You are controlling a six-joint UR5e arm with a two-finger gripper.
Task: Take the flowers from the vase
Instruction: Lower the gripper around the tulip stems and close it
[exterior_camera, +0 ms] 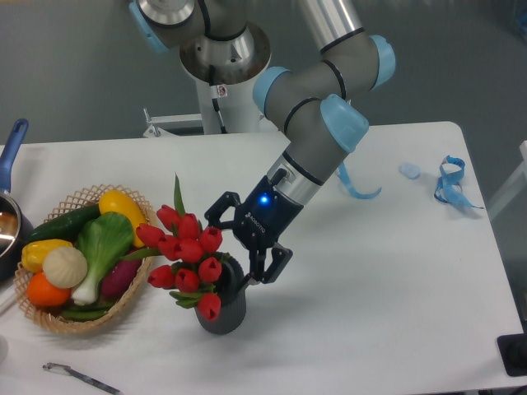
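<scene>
1. Tabletop: white.
2. Tool: jaws spread, empty, beside the bouquet.
3. Flowers: in vase, near front edge.
4. Vase: light; a skewed closing could tip it.

Open hand straddles flowers — vase below.

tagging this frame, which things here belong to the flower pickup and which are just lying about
Job:
flowers
vase
end effector, open, at the bouquet

Lying about:
basket of vegetables
pot
blue ribbon
metal tool
</scene>
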